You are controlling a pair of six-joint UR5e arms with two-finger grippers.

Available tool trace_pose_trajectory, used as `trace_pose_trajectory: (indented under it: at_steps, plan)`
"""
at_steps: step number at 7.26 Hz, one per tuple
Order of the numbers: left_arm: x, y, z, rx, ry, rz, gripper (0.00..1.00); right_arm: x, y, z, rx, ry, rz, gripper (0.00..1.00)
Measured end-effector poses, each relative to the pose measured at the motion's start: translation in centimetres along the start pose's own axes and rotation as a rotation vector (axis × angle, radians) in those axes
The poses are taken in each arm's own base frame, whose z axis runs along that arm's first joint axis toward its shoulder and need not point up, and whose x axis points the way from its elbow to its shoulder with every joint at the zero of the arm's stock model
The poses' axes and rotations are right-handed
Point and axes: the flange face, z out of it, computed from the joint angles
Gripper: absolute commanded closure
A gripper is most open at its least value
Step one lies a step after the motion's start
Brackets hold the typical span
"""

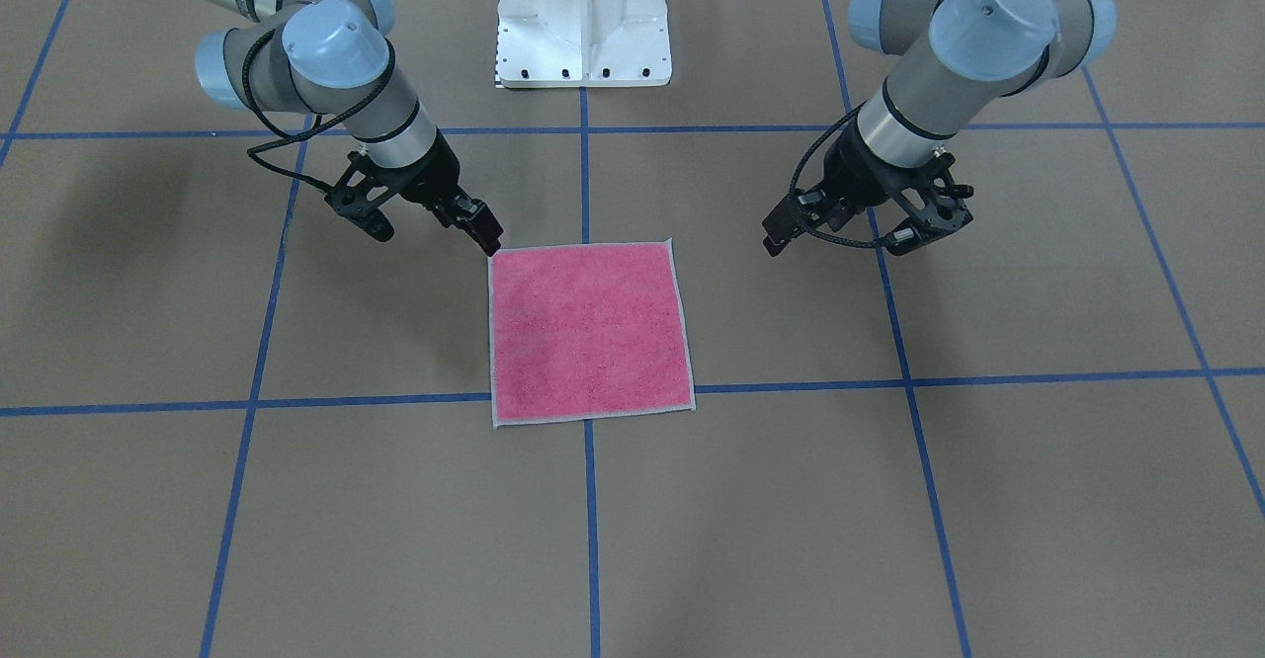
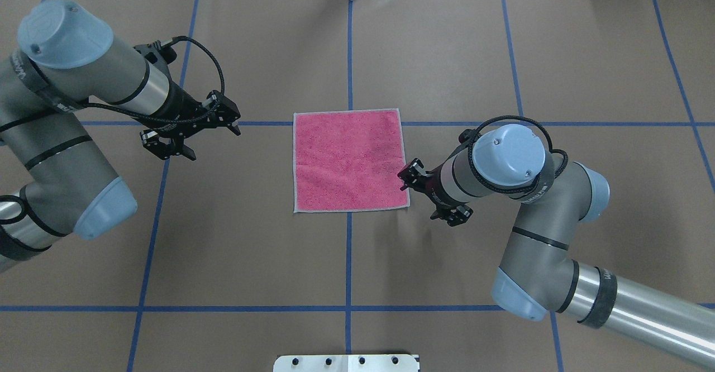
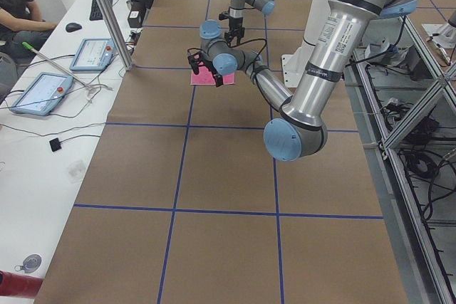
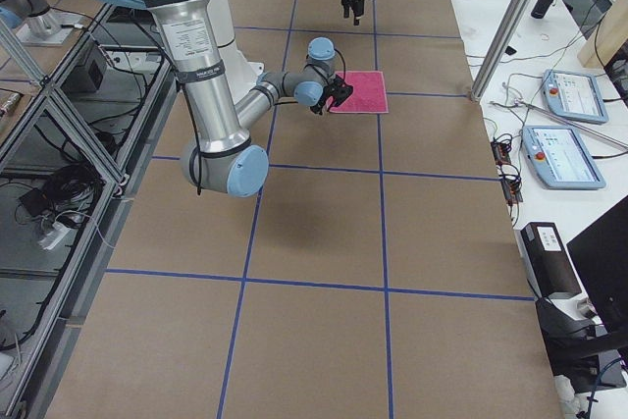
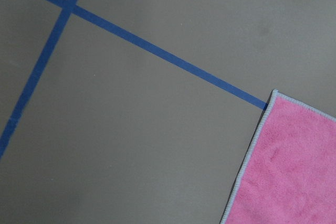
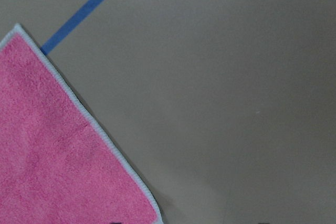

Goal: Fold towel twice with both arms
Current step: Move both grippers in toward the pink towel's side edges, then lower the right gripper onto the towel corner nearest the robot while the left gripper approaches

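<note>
Towel [image 2: 349,160] is laid flat, pink face up, mid-frame on the surface [image 2: 251,238]. In the overhead view, right pincer [image 2: 430,193] is tilted down at its lower-right corner and left pincer [image 2: 206,137] is held apart at frame left. Both are spread open.

— Where does the towel [image 2: 349,160] lie?
— Flat on the middle of the surface [image 2: 503,53], its sides square to the surface's edges.
— And the grippers?
— The right gripper [image 2: 430,198] is just at the towel's corner that faces the robot's edge and the right edge. Whether its fingers [image 2: 406,174] touch the cloth, I cannot tell. The left gripper [image 2: 215,143] hangs apart from the towel, toward the left edge, about level with the towel's far side.
— Anything behind?
— The pedestal [image 1: 583,21] stands at the middle of the robot's edge, in line with the towel.
</note>
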Motion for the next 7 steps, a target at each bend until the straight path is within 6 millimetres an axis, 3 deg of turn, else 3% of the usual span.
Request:
trace_pose_trajectory:
  at_steps: [5, 7]
  plan:
    - [0.1, 0.1, 0.4, -0.002, -0.005, -0.002, 0.00, -1.4, 0.1, 2.2, 0.028, 0.008, 0.055, 0.23]
    - [0.0, 0.1, 0.5, -0.002, -0.007, -0.003, 0.00, -1.2, 0.1, 2.7, 0.028, 0.015, 0.054, 0.43]
